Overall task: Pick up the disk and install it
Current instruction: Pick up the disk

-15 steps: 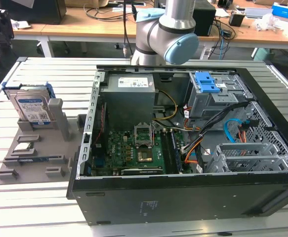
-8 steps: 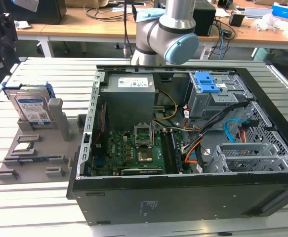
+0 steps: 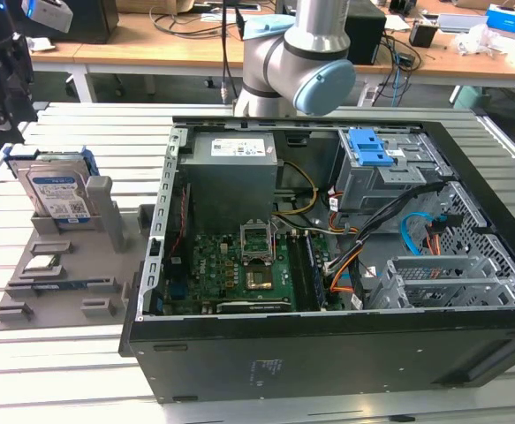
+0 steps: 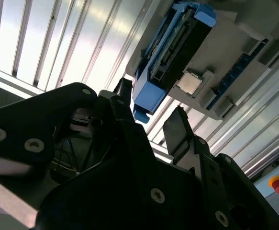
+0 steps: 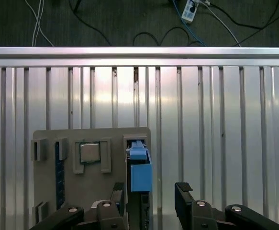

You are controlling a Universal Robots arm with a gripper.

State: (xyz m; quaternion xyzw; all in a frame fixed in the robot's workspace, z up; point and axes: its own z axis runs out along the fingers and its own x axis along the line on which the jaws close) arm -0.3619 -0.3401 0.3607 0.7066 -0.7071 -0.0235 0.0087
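Nearest to us in the first wrist view, the tool [image 5: 150,188] has its two black fingers [image 5: 183,189] spread wide and pinches nothing. Just past them the disk [image 5: 140,176] stands on edge in a slot of the grey holder [image 5: 91,191], with its blue side rail lined up with the gap between the fingers. Beside the disk, a small square processor chip [image 5: 90,152] lies flat in its own recess of the holder. The holder rests on the slatted aluminium desk [image 5: 225,143].

In the exterior view we see the tool hanging above the disk and apart from it, at that view's left. Further towards that view's right lies the open computer case [image 3: 328,353]. At its far side sits a grey drive cage [image 3: 382,177] with a blue latch [image 3: 372,148]. Behind the case rises the arm [image 3: 301,62].
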